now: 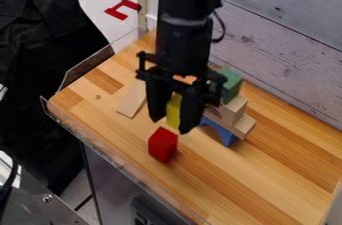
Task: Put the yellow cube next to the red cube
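Yellow cube, gripped between the two black jaws of my gripper, above the bench towards its left corner; I cannot tell whether its base touches the wood. It presents to me as a plain, bright yellow upright strip, taller than wide, its sides masked by the jaws. The red cube, deep red with a faceted outline, stands near the bench's lower-left edge, just beside the yellow cube in my view. Nearer the wall-side edge lie green, blue and bare-wood blocks.
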Available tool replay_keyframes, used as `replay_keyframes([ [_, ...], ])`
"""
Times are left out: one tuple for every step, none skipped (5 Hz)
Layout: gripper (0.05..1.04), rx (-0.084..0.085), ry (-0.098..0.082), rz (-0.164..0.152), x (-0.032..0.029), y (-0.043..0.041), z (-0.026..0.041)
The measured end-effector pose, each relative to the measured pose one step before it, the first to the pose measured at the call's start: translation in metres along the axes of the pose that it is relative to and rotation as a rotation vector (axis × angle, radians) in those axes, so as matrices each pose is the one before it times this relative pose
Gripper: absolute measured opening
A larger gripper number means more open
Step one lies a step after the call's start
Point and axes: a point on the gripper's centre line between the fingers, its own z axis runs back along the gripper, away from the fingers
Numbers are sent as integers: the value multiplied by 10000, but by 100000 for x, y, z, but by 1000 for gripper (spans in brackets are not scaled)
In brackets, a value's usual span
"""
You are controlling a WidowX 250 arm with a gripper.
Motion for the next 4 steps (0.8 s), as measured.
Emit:
replay_keyframes([
  [549, -111, 253, -125, -95, -336, -1415],
  [549, 78, 447, -195, -549, -839, -2028],
  [549, 142, 6, -338, 422, -843, -1069],
  [550, -23, -156, -83, 515, -257, -484],
])
